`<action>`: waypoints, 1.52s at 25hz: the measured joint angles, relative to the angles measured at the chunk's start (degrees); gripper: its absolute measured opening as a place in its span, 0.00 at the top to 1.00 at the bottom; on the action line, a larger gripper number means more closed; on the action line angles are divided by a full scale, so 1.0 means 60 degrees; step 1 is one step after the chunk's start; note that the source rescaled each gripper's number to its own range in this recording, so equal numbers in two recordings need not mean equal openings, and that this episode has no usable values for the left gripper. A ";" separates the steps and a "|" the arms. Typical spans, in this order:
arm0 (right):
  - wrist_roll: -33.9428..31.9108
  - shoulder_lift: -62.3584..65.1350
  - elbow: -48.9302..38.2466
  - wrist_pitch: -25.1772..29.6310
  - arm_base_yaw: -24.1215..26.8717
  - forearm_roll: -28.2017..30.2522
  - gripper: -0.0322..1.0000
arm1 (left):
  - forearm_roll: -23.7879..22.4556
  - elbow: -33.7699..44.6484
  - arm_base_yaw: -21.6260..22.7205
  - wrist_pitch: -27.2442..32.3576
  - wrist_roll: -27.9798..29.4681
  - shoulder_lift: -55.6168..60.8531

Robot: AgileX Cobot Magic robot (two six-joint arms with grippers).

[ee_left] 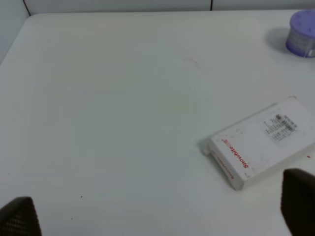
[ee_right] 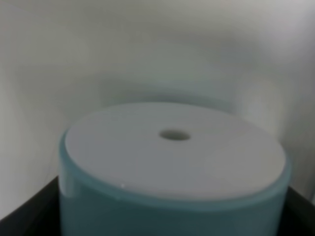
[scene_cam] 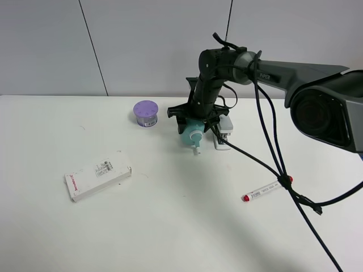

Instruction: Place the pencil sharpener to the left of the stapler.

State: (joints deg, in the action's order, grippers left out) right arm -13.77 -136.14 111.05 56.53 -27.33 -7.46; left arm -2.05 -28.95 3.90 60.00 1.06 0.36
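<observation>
The mint-green pencil sharpener [scene_cam: 190, 136] lies near the middle of the table, its white nozzle pointing toward the front edge. Right beside it on the right is the small white stapler [scene_cam: 223, 137], partly hidden by the arm. My right gripper [scene_cam: 196, 122] comes down from above and is shut on the pencil sharpener. In the right wrist view the sharpener's flat white end [ee_right: 172, 157] fills the frame between the black fingers [ee_right: 29, 211]. My left gripper [ee_left: 157, 216] is open over bare table, far from both things, and does not show in the exterior high view.
A purple labelled cylinder [scene_cam: 146, 113] stands left of the sharpener. A white box with red print [scene_cam: 97, 175] lies at front left. A red-capped marker [scene_cam: 266, 190] lies at the right, and black cables [scene_cam: 283, 170] hang from the right arm.
</observation>
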 joint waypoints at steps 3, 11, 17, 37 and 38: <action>0.0000 0.0000 0.0000 -0.0027 0.0000 0.0000 0.97 | 0.0000 0.0000 0.0000 0.0000 0.0000 0.0000; 0.0000 0.0000 0.0000 -0.0058 0.0000 -0.0021 0.84 | 0.0000 0.0000 0.0000 0.0000 0.0000 0.0000; 0.0000 0.0000 0.0004 -0.0058 -0.0009 -0.0200 0.07 | 0.0000 0.0000 0.0000 0.0000 0.0000 0.0000; 0.2294 0.2798 0.1450 0.2103 -0.0179 -0.0914 0.05 | 0.0000 0.0000 0.0000 0.0000 0.0000 0.0000; 0.2294 0.2959 0.1450 0.2127 -0.0144 -0.0786 0.06 | 0.0000 0.0000 0.0000 0.0000 0.0000 0.0000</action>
State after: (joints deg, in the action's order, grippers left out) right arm 0.00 -118.38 119.75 69.29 -28.19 -12.18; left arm -2.05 -28.95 3.90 60.00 1.06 0.36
